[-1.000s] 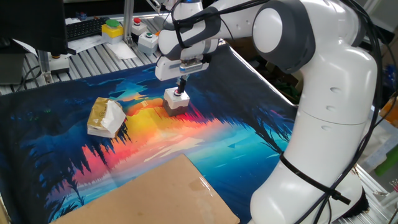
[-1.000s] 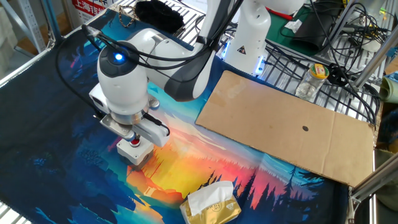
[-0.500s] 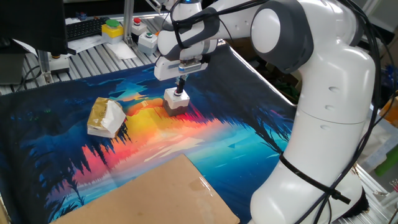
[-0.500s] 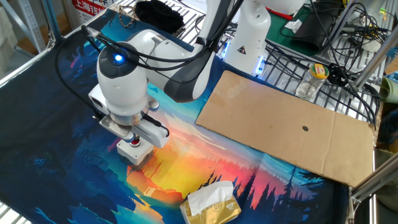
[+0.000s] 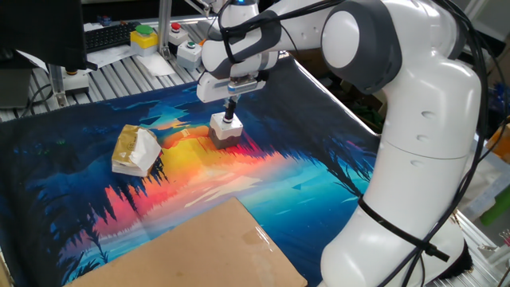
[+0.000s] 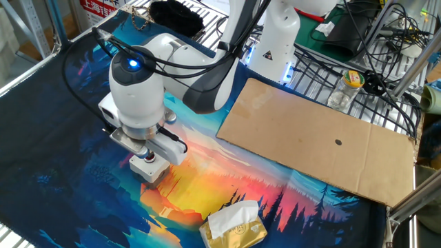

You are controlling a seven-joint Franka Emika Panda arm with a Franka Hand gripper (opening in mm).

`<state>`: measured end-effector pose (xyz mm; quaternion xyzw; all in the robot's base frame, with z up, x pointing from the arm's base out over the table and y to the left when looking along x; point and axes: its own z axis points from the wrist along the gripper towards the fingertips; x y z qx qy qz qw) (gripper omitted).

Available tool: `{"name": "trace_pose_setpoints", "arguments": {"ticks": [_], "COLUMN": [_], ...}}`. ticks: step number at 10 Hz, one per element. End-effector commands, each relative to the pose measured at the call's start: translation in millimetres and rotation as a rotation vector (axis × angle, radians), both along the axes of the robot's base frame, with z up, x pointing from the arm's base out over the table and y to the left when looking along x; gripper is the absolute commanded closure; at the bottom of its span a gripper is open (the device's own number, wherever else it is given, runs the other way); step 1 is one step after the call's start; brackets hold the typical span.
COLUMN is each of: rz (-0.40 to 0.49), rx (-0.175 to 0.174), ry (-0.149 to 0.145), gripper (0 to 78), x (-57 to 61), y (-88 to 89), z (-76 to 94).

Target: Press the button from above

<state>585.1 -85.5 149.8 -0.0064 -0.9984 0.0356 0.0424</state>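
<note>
The button is a small white cube with a red cap, standing on the colourful mat left of the robot's base. It also shows in the other fixed view, with a bit of red cap visible under the hand. My gripper hangs straight above it, its dark fingers pressed together into one narrow tip that touches the button's top. In the other fixed view the gripper is mostly hidden under the white wrist.
A tan-and-white paper-wrapped lump lies on the mat left of the button, also in the other fixed view. A cardboard sheet covers the near mat. A yellow box with green cap and another button box stand behind the mat.
The gripper has hardly moved over the button, and its tip is still on the red cap. The button box and the lump have not moved.
</note>
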Motion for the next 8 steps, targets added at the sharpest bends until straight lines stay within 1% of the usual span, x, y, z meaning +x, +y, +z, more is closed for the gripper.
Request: {"name": "trace_pose_setpoints", "arguments": {"ticks": [1,2,3,4,5,7,8], "rz": [-0.026,-0.021,-0.023,-0.028,-0.028,-0.028,-0.027], "rx": [-0.015,-0.022,-0.020,-0.016,-0.015,-0.016,-0.018], "ry": [-0.040,-0.039,-0.045,-0.069,-0.079,-0.088,-0.076], "gripper": [77.6,77.6,77.6,77.6,77.6,77.6,77.6], "x": [-16.5,-17.2,-18.3,-19.7,-21.4,-22.9,-23.7], "y": [4.1,3.6,3.4,3.0,2.3,1.6,1.0], "z": [-41.4,-42.3,-44.7,-47.5,-49.5,-51.1,-48.0]}}
